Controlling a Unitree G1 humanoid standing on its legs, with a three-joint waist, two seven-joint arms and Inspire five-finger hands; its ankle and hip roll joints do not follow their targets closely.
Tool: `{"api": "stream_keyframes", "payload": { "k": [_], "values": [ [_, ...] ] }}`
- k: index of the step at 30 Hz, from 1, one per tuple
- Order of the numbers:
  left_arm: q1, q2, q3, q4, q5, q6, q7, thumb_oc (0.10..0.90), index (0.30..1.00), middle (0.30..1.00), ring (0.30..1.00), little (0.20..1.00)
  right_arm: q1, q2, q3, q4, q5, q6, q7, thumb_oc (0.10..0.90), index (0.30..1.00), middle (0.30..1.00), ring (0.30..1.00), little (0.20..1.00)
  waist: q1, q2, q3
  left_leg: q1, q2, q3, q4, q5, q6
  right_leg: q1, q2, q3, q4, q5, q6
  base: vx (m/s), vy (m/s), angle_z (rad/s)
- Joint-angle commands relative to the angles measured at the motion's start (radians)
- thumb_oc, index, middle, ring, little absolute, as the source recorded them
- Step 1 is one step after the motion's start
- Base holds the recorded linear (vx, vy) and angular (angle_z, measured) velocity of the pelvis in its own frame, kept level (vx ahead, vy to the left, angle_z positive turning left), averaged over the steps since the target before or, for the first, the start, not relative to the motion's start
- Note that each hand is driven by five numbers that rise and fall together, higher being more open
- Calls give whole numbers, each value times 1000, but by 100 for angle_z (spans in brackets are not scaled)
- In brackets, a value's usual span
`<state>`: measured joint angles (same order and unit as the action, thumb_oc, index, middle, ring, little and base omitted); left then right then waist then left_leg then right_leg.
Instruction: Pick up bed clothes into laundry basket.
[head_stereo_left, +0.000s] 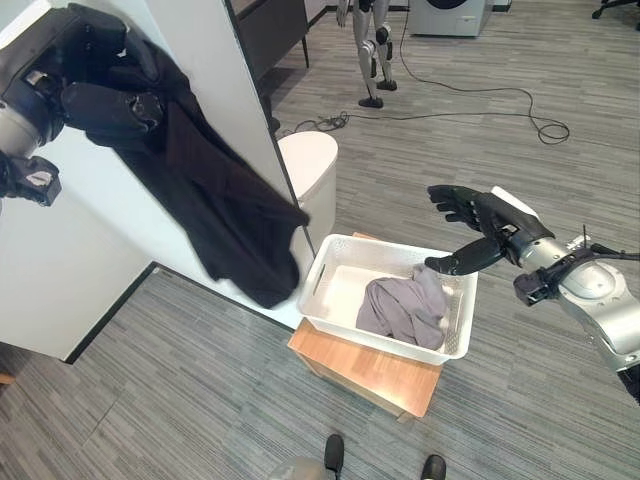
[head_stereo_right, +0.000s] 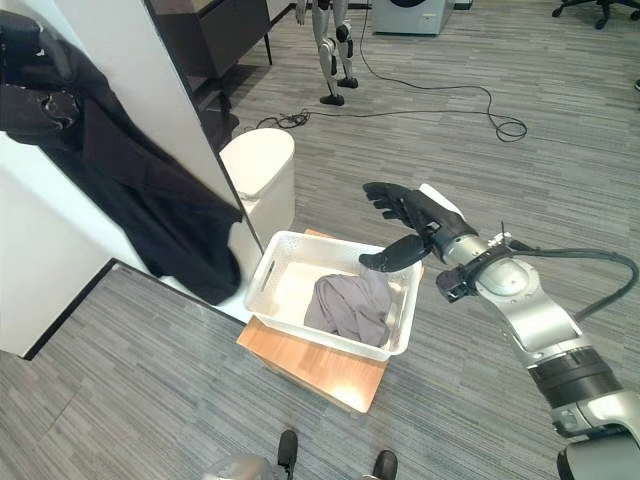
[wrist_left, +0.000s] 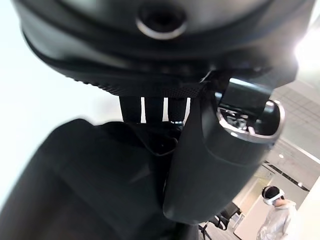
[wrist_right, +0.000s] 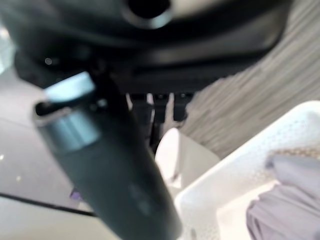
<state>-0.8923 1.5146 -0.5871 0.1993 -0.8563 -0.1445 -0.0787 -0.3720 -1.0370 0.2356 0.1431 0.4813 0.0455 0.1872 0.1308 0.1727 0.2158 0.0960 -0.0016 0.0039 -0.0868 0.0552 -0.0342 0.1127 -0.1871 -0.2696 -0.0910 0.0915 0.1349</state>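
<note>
One black garment (head_stereo_left: 215, 200) hanging from the left hand (head_stereo_left: 100, 95) (fingers curled round the cloth), raised well left of the white laundry basket (head_stereo_left: 330, 275), grey cloth (head_stereo_left: 405, 308) inside it, right hand (head_stereo_left: 475, 230) spread open above its right rim

Black garment (head_stereo_left: 215, 195) hides left robot hand (head_stereo_left: 95, 85) fingers; basket (head_stereo_left: 330, 262) near rim hides stool top.
</note>
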Motion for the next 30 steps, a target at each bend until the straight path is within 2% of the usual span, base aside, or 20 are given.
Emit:
{"api": "stream_keyframes", "payload": {
  "k": [1,3,5,9,14,15,16,19,20,25,30],
  "values": [
    [-373,14,-43,87,-2,-104,55,400,300,300,300,300,18,-68,-108,-91,4,-108,-51,800,900,900,900,900,-56,-35,-139,-67,45,32,0,44,-80,64,-79,-43,59,-89,91,29,-3,8],
    [-420,7,-80,98,-1,-106,57,400,300,300,300,300,39,-67,-130,-92,5,-109,-52,800,900,900,900,900,-57,-37,-140,-67,43,31,0,42,-79,65,-80,-45,59,-89,92,30,2,5],
    [-556,-20,-193,134,3,-105,56,400,300,300,300,300,72,-65,-171,-85,5,-112,-57,800,900,900,900,900,-61,-38,-145,-66,40,31,0,39,-77,65,-81,-44,61,-89,94,15,5,1],
    [-692,-82,-317,172,-2,-99,49,400,300,300,300,300,81,-39,-211,-84,19,-125,-86,800,900,900,900,900,-69,-43,-146,-66,37,33,0,36,-74,63,-85,-43,66,-90,98,8,3,2],
    [-764,-185,-392,185,-1,-95,41,400,300,300,300,300,21,0,-194,-55,27,-138,-132,800,900,900,900,900,-81,-34,-147,-64,32,35,0,35,-71,58,-91,-39,76,-94,99,-4,4,3],
    [-770,-186,-397,187,-1,-95,41,400,300,300,300,300,17,2,-192,-53,27,-139,-132,800,900,900,900,900,-81,-35,-146,-64,32,35,0,34,-72,58,-91,-39,76,-94,99,-10,-8,4],
    [-790,-225,-425,176,-3,-93,36,400,300,300,300,300,-23,14,-167,-40,33,-143,-147,800,900,900,900,900,-86,-31,-147,-63,35,36,0,37,-73,56,-86,-34,75,-97,96,0,0,0],
    [-796,-265,-446,147,-16,-90,28,400,300,300,300,300,-58,25,-144,-24,47,-145,-165,800,900,900,900,900,-89,-26,-145,-62,41,36,0,42,-76,55,-76,-29,73,-102,88,-19,-34,1],
    [-791,-302,-451,130,-16,-87,28,400,300,300,300,300,-75,34,-133,-16,57,-144,-174,800,900,900,900,900,-91,-23,-141,-63,48,34,0,47,-80,56,-71,-28,72,-106,83,-25,-57,2],
    [-772,-331,-470,43,-8,-83,17,400,300,300,300,300,-97,27,-129,-4,65,-145,-188,800,900,900,900,900,-91,-17,-132,-69,62,22,0,63,-90,59,-53,-29,75,-118,71,-31,-60,3],
    [-735,-279,-490,-57,17,-68,6,400,300,300,300,300,-108,15,-120,8,58,-140,-193,800,900,900,900,900,-73,-13,-120,-72,83,2,0,88,-104,72,-23,-40,73,-135,49,-49,-100,-4]
  ]
}}
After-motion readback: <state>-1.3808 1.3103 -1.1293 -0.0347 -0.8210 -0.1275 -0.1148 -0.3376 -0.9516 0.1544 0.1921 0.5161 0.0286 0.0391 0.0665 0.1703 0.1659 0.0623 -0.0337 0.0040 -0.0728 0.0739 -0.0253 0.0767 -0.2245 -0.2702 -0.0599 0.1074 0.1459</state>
